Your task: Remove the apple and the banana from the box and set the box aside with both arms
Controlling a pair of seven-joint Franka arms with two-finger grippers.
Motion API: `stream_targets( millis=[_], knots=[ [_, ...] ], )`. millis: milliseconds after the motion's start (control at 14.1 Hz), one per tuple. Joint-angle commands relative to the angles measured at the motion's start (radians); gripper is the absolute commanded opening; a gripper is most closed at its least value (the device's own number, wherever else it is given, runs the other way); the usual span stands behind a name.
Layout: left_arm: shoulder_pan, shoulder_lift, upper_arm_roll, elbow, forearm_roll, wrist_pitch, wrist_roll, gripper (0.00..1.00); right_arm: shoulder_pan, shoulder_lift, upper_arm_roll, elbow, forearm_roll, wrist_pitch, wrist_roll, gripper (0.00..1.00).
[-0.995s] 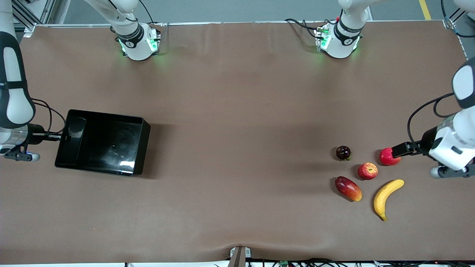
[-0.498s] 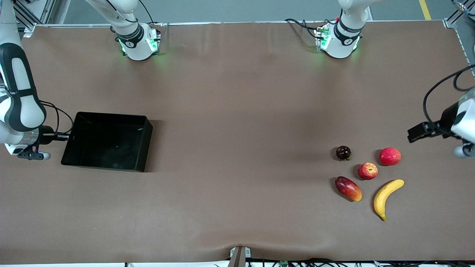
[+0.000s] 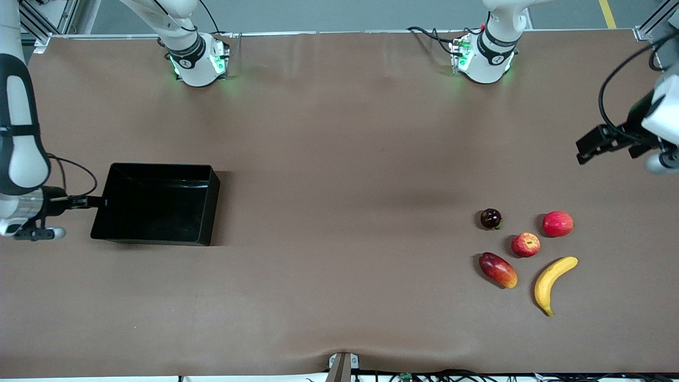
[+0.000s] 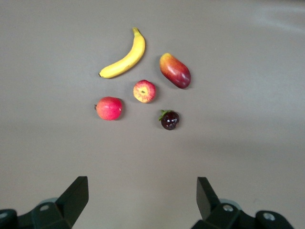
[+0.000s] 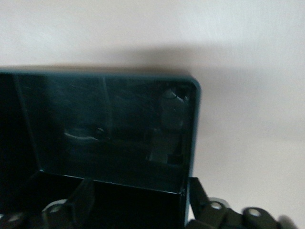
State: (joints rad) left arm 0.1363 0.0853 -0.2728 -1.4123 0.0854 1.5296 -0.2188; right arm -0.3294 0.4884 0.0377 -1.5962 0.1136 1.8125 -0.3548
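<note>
The black box [image 3: 154, 204] lies flat on the table toward the right arm's end. My right gripper [image 3: 101, 201] is at the box's end wall. In the right wrist view the gripper [image 5: 140, 200] is open, with one finger inside the box [image 5: 119, 124] and one outside its wall. The banana [image 3: 551, 281] and the streaked apple [image 3: 525, 244] lie toward the left arm's end. My left gripper [image 3: 583, 144] is open and empty, up in the air. In its wrist view the gripper [image 4: 142, 195] looks down on the banana [image 4: 125, 56] and the apple [image 4: 144, 91].
A plain red fruit [image 3: 557, 223], a red-orange mango [image 3: 497, 270] and a small dark fruit [image 3: 490, 218] lie around the apple. They also show in the left wrist view: the red fruit [image 4: 109, 108], the mango [image 4: 175, 70] and the dark fruit [image 4: 169, 119].
The box has gone from tilted to flat and slid slightly toward the table's middle. My left gripper has risen away from the plain red fruit, which stays on the table.
</note>
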Motion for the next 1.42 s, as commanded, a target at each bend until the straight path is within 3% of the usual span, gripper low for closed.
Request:
stream_targets(
  millis=[0, 213, 427, 640, 853, 995, 1137, 1351],
  knots=[
    [-0.099, -0.088, 0.116, -0.094, -0.039, 0.004, -0.001, 1.0, 0.08, 0.009, -0.004, 0.14, -0.015, -0.033, -0.027, 1.0],
    [-0.19, -0.14, 0.214, -0.157, -0.039, 0.006, 0.006, 1.0, 0.134, -0.002, 0.001, 0.255, -0.164, -0.044, -0.03, 1.0],
    [-0.202, -0.168, 0.222, -0.181, -0.042, 0.006, 0.006, 1.0, 0.196, -0.053, 0.021, 0.36, -0.167, -0.084, -0.029, 1.0],
    [-0.201, -0.168, 0.221, -0.18, -0.052, 0.006, 0.015, 1.0, 0.245, -0.1, 0.021, 0.386, -0.137, -0.171, 0.018, 1.0],
    [-0.193, -0.165, 0.221, -0.181, -0.087, -0.005, 0.096, 1.0, 0.277, -0.21, 0.018, 0.345, -0.111, -0.344, 0.364, 1.0],
    [-0.195, -0.164, 0.221, -0.177, -0.085, -0.014, 0.084, 1.0, 0.28, -0.288, 0.018, 0.299, -0.111, -0.429, 0.402, 1.0],
    [-0.193, -0.161, 0.222, -0.165, -0.081, -0.016, 0.082, 1.0, 0.279, -0.405, 0.018, 0.16, -0.111, -0.408, 0.404, 1.0],
    [-0.195, -0.165, 0.215, -0.163, -0.073, -0.043, 0.064, 1.0, 0.277, -0.592, 0.016, -0.084, -0.111, -0.273, 0.415, 1.0]
  ],
)
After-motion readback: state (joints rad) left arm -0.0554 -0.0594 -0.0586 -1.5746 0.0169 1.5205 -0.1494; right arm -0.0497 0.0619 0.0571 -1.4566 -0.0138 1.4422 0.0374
